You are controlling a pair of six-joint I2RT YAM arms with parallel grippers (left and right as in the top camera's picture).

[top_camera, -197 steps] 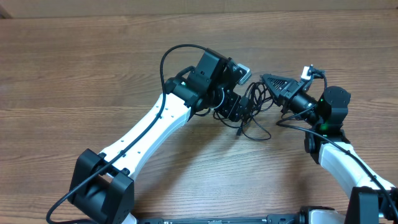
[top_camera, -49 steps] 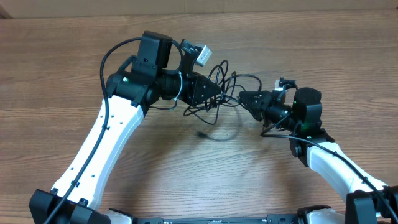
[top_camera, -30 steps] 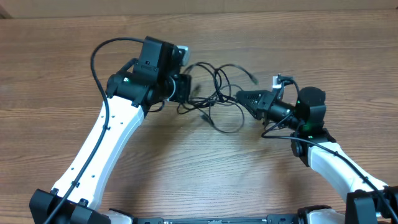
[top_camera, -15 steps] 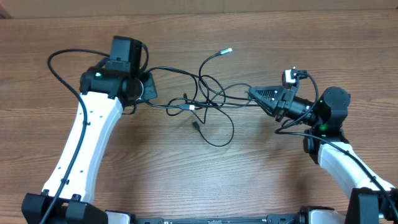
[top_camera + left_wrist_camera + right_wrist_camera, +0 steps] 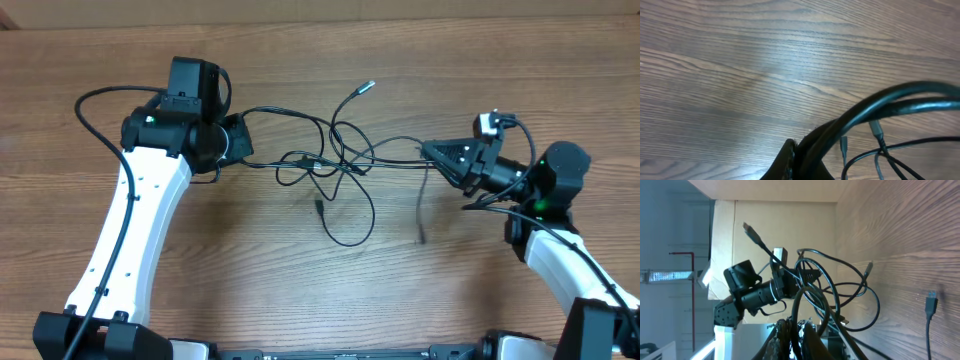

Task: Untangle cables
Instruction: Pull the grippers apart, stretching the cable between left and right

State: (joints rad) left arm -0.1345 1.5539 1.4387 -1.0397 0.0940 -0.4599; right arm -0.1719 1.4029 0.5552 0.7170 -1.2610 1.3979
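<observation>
The cables point(image 5: 330, 165) are thin black cords drawn out between my two grippers, with a loose knot in the middle. My left gripper point(image 5: 243, 140) is shut on one end of them; in the left wrist view its jaws point(image 5: 801, 150) pinch a blurred black cord point(image 5: 890, 100). My right gripper point(image 5: 428, 150) is shut on the other end, and the cables point(image 5: 810, 285) fan out from between its fingers point(image 5: 785, 335). A silver-tipped plug point(image 5: 368, 87) sticks up at the back. One strand point(image 5: 425, 205) hangs below the right gripper. A loop point(image 5: 350, 215) hangs above the table.
The wooden table point(image 5: 320, 290) runs under everything. The white left arm point(image 5: 140, 230) crosses the left side and the right arm point(image 5: 560, 250) the right corner. In the right wrist view the left arm point(image 5: 745, 290) shows beyond the knot.
Both grippers have moved apart, the left to the left and the right to the right, stretching the bundle out. A strand now dangles below the right gripper.
</observation>
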